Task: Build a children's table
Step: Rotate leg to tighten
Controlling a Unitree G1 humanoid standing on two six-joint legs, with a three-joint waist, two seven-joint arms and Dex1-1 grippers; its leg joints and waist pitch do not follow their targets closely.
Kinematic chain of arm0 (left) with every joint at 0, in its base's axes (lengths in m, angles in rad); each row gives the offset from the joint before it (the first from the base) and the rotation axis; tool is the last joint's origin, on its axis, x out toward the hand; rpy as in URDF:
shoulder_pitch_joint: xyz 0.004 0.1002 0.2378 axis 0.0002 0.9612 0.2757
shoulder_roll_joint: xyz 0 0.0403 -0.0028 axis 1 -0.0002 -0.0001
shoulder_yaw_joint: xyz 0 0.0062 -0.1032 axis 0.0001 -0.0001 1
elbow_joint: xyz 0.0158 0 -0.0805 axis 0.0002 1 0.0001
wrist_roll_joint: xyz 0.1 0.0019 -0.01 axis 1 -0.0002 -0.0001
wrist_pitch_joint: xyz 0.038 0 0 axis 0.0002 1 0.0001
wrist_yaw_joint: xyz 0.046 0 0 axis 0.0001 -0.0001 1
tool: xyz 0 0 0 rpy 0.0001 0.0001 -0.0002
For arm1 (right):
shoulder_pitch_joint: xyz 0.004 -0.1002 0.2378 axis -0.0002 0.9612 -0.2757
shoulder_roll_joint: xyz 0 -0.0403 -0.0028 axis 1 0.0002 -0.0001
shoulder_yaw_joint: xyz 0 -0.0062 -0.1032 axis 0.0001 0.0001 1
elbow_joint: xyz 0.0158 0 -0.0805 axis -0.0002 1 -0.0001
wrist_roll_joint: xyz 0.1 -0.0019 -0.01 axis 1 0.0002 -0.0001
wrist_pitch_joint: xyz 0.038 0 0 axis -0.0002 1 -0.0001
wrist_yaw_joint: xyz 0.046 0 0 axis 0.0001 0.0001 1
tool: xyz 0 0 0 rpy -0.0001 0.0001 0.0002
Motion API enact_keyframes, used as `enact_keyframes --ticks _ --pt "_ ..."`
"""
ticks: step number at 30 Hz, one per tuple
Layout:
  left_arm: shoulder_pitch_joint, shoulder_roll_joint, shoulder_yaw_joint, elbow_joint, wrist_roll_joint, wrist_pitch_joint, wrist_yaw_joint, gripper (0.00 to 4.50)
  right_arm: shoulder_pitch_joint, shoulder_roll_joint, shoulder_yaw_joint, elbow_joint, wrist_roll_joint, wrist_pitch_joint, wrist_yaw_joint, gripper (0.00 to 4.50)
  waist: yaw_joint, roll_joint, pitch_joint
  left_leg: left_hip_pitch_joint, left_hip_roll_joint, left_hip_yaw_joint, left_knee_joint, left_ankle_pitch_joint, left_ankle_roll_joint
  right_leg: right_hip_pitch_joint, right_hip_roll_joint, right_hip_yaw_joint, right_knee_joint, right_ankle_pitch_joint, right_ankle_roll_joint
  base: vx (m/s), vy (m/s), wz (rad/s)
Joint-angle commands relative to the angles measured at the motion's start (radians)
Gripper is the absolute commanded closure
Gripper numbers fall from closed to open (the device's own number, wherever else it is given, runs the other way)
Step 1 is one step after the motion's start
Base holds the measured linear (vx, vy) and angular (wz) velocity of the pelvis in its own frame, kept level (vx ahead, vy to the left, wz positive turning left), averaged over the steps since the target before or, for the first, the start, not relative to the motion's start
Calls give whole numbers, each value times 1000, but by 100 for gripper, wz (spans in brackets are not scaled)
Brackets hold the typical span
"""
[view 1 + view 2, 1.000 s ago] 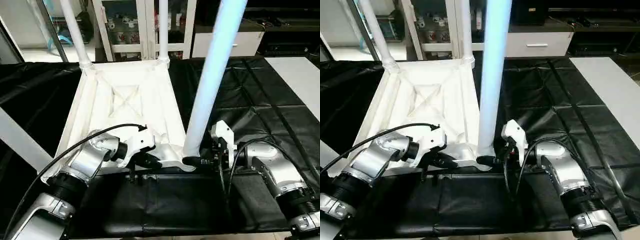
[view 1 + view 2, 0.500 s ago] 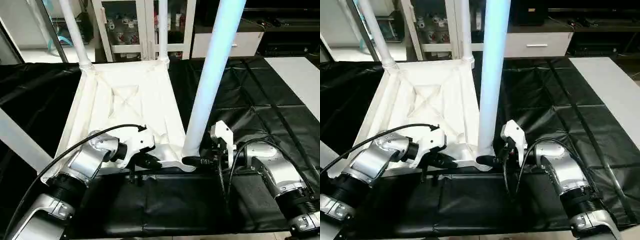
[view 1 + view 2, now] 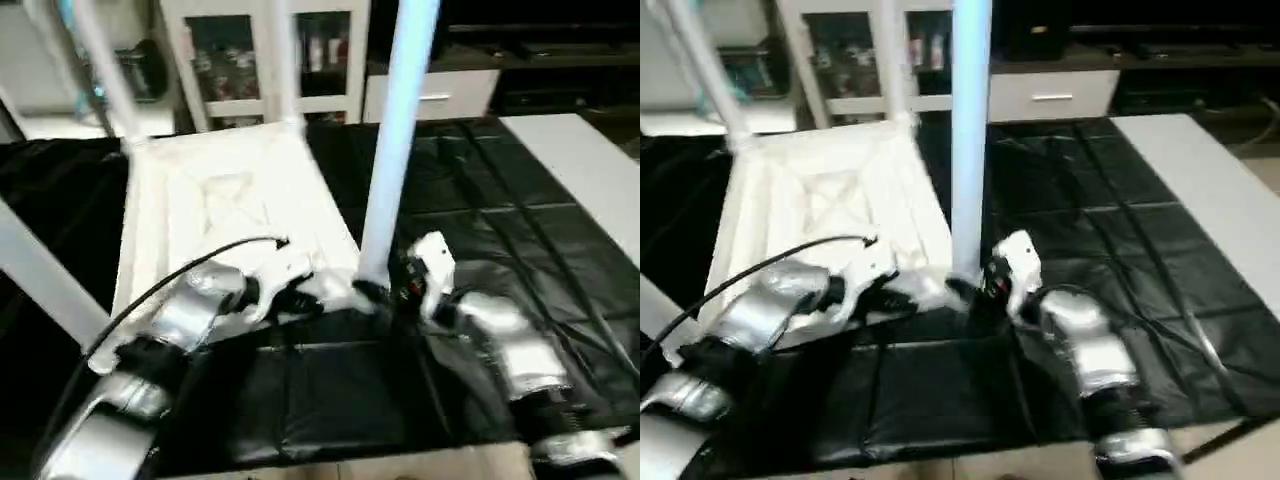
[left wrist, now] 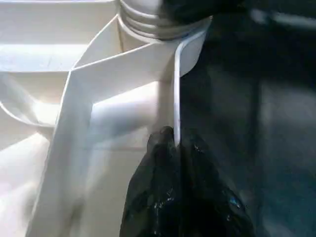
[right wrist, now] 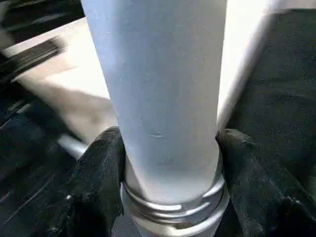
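The children's table top (image 3: 225,200) lies upside down on the black cloth, ribbed side up. Two white legs (image 3: 95,60) (image 3: 283,60) stand in its far corner sockets. A third leg (image 3: 392,160) stands upright in the near right socket. My right gripper (image 5: 170,163) is shut on this leg just above its ringed base, one black finger (image 5: 101,168) on each side. My left gripper (image 4: 175,143) is shut on the top's thin rim (image 4: 176,94) close to that same socket. In the left eye view both grippers (image 3: 305,300) (image 3: 378,293) meet at the near right corner.
Black cloth (image 3: 480,200) covers the work table around the top. A pale surface (image 3: 590,160) lies at the right. A white slanted bar (image 3: 40,280) crosses the left edge. Cabinets and shelves (image 3: 250,60) stand behind the table.
The whole picture has shifted and blurred, so the camera has moved. Both grips look the same as before.
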Motion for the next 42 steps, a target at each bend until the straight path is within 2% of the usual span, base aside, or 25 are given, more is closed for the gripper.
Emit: enact_keyframes --ticks 1,2,6,7,8,9,11,12,13,15,16,19,20,21,24,27,29,31,33,34,35,36,37,38,42 --pt "-16 -37 -21 51 16 -9 53 450 -22 30 -9 48 -30 -1 -116 191 -9 -10 -46 28 76 -61 -100 -462 -45 9 -68 31 -100 -542 -137 0 0 0" --pt "-33 -49 -14 69 18 -6 74 450 -35 45 -16 77 -49 -10 -177 191 -11 -11 -45 26 77 -64 -101 -473 -42 9 -70 30 -101 -548 -135 0 0 0" --pt "-93 -87 6 131 25 -12 139 450 -103 112 -67 198 -79 -10 -423 191 -24 -3 -45 24 76 -70 -108 -506 -58 9 -67 23 -103 -542 -127 0 0 0" --pt "-112 -100 9 153 28 -16 149 450 -134 149 -105 239 -68 -12 -530 191 -30 3 -49 17 79 -74 -114 -503 -63 17 -69 20 -99 -475 -136 0 0 0" --pt "-117 -103 10 160 29 -17 153 450 -144 161 -116 250 -70 -17 -577 191 -33 14 -51 19 78 -73 -114 -501 -67 14 -68 22 -98 -440 -145 0 0 0" --pt "-124 -108 12 175 31 -24 160 450 -152 172 -124 261 -76 -25 -616 191 -38 8 -56 21 78 -70 -114 -490 -68 13 -64 22 -94 -361 -167 0 0 0" --pt "-137 -115 14 200 32 -35 170 450 -170 202 -138 282 -86 -44 -700 191 -39 6 -55 18 75 -60 -110 -459 -52 11 -66 26 -91 -288 -199 0 0 0" --pt "-142 -120 14 209 31 -39 176 450 -176 219 -137 285 -91 -54 -725 191 -40 13 -56 15 73 -59 -108 -440 -40 17 -70 26 -91 -290 -204 0 0 0" --pt "-144 -123 14 214 31 -41 181 450 -179 231 -132 286 -97 -63 -739 191 -40 8 -59 14 74 -58 -107 -415 -30 19 -70 27 -91 -271 -206 0 0 0" --pt "-147 -128 13 225 32 -47 182 450 -180 241 -103 283 -134 -94 -762 191 -36 6 -59 13 75 -53 -106 -380 -15 19 -69 28 -88 -231 -217 0 0 0" --pt "-149 -130 13 228 32 -49 182 450 -180 241 -96 283 -143 -101 -767 191 -36 0 -61 12 75 -52 -105 -367 -9 21 -69 28 -87 -221 -221 0 0 0" --pt "-146 -129 14 234 35 -58 178 450 -187 241 -71 286 -161 -133 -751 191 -29 0 -62 9 76 -47 -98 -303 31 25 -71 30 -83 -198 -235 0 0 0" --pt "-145 -128 16 237 37 -63 175 450 -193 236 -64 286 -163 -147 -735 191 -28 0 -62 10 76 -46 -97 -293 34 25 -70 30 -82 -194 -237 0 0 0" --pt "-143 -124 17 238 39 -69 170 450 -193 229 -58 273 -159 -167 -699 139 -27 0 -63 10 76 -45 -95 -281 46 26 -69 30 -80 -184 -241 0 0 0" --pt "-134 -105 15 230 43 -79 149 450 -177 202 -43 202 -128 -182 -563 127 -23 -1 -66 6 79 -45 -92 -230 78 34 -68 28 -73 -135 -252 0 0 0" --pt "-114 -82 7 196 44 -72 122 450 -144 160 -28 104 -91 -105 -436 90 -7 -4 -66 7 84 -44 -90 -180 114 37 -69 28 -66 -93 -258 0 0 0" --pt "-102 -71 3 172 41 -64 102 450 -127 132 -19 60 -67 -80 -358 86 4 -4 -66 8 86 -43 -89 -154 127 38 -70 29 -62 -72 -263 0 0 0" --pt "-78 -50 -7 133 37 -58 65 450 -98 73 9 -10 -41 -29 -233 54 10 -4 -66 10 87 -42 -88 -150 125 37 -69 28 -61 -76 -269 0 0 0" --pt "-52 -28 -22 98 33 -62 17 450 -71 10 36 -70 -21 10 -122 44 16 -5 -65 10 90 -42 -89 -149 123 38 -69 29 -61 -77 -262 0 0 0" --pt "-31 -9 -36 72 28 -64 -27 450 -51 -37 59 -107 -8 20 -36 44 19 0 -65 11 90 -43 -90 -152 119 37 -68 29 -61 -81 -263 0 0 0" --pt "-17 3 -46 55 25 -65 -58 450 -38 -67 75 -131 0 25 21 38 23 -5 -64 11 89 -42 -89 -169 114 39 -67 28 -63 -94 -259 0 0 0" --pt "-4 14 -53 37 22 -65 -86 450 -26 -93 85 -154 12 46 77 26 24 1 -62 10 90 -43 -92 -180 109 39 -69 29 -63 -106 -257 0 0 0" --pt "-4 14 -53 37 22 -65 -86 450 -26 -93 85 -154 12 46 77 26 23 -1 -61 11 90 -43 -93 -190 107 39 -68 29 -66 -115 -255 0 0 0" --pt "30 43 -70 -19 1 -50 -176 450 2 -168 115 -207 30 83 217 26 27 -2 -61 13 92 -44 -95 -214 91 40 -67 28 -66 -142 -251 0 0 0" --pt "66 83 -105 -93 -20 -18 -276 450 28 -252 155 -245 38 96 361 26 31 -1 -58 16 94 -40 -97 -238 69 32 -66 30 -68 -173 -251 0 0 0"
